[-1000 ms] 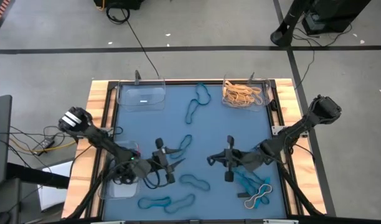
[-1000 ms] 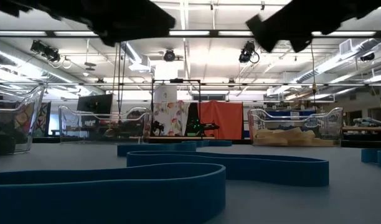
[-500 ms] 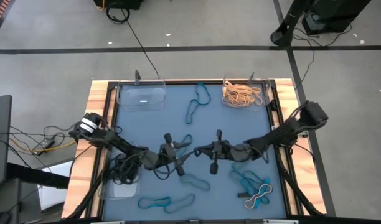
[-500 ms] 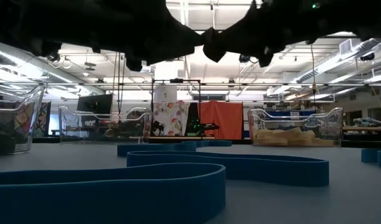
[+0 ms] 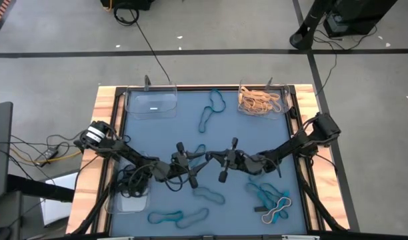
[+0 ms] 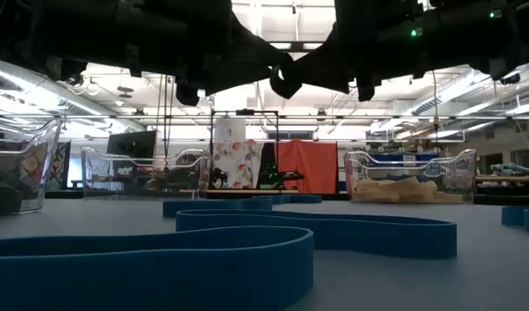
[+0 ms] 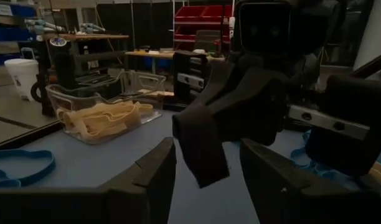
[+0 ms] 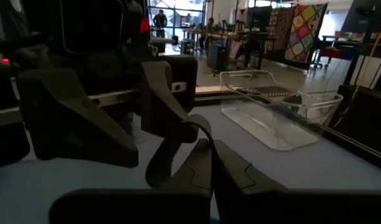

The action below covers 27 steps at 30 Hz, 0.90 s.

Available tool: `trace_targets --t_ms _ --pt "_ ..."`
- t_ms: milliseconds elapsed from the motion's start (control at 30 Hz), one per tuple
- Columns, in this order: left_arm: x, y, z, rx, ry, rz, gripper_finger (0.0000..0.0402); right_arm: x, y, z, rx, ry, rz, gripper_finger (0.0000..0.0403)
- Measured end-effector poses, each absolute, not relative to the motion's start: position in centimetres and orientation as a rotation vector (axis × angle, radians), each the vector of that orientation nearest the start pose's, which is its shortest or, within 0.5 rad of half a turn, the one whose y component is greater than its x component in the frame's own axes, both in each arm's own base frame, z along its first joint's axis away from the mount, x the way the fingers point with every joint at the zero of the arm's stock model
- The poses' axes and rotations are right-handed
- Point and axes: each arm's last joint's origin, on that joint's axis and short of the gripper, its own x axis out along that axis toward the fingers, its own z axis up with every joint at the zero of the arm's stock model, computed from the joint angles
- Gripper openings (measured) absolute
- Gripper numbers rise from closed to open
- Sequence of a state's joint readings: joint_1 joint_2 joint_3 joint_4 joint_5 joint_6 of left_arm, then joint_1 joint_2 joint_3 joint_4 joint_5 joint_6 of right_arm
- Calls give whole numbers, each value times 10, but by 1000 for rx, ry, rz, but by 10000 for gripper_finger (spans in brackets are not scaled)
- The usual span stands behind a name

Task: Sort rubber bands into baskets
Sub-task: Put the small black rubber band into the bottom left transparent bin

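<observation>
My two grippers meet tip to tip above the middle of the blue mat. My right gripper [image 5: 211, 159] [image 8: 210, 169] is shut on a black rubber band [image 8: 164, 158]. My left gripper [image 5: 202, 161] [image 7: 206, 186] is open, and its fingers stand on either side of that band [image 7: 200, 149] without touching it, as far as I can see. Blue bands [image 5: 208, 195] lie flat on the mat. A clear basket [image 5: 151, 103] sits at the far left. One at the far right [image 5: 261, 100] holds tan bands, and one at the near left [image 5: 127, 199] holds black ones. My right gripper pinches the black band by a short stretch of its loop [image 8: 206, 138] between its two fingertips. The fingers come level from the table's right side. The rest of the loop curls free in front of the fingertips, clear of the mat [image 6: 282, 82].
More blue bands lie at the far middle [image 5: 214, 107], near left [image 5: 167, 217] and near right [image 5: 267, 193], with a pale band [image 5: 276, 212] beside them. The wooden table edge [image 5: 104, 133] frames the mat. Black cables trail off the table's left side.
My right gripper has gone toward the table's left edge and a little toward the far edge. My left gripper has gone toward the right and far edges. The two now stand fingertip to fingertip over the mat's middle.
</observation>
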<state>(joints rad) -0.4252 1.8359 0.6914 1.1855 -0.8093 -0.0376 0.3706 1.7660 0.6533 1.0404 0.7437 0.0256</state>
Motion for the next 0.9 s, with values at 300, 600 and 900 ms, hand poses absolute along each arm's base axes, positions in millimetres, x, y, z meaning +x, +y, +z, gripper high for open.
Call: trace_targets --t_ms 300,600,900 --pt "314 -111 164 -137 -57 403 157 308 96 169 -8 9 -380 11" --pt "318 -103 164 -140 -57 363 74 309 95 170 -5 4 -380 11" --pt "318 -108 165 -107 -51 314 12 309 96 169 -6 11 -368 33"
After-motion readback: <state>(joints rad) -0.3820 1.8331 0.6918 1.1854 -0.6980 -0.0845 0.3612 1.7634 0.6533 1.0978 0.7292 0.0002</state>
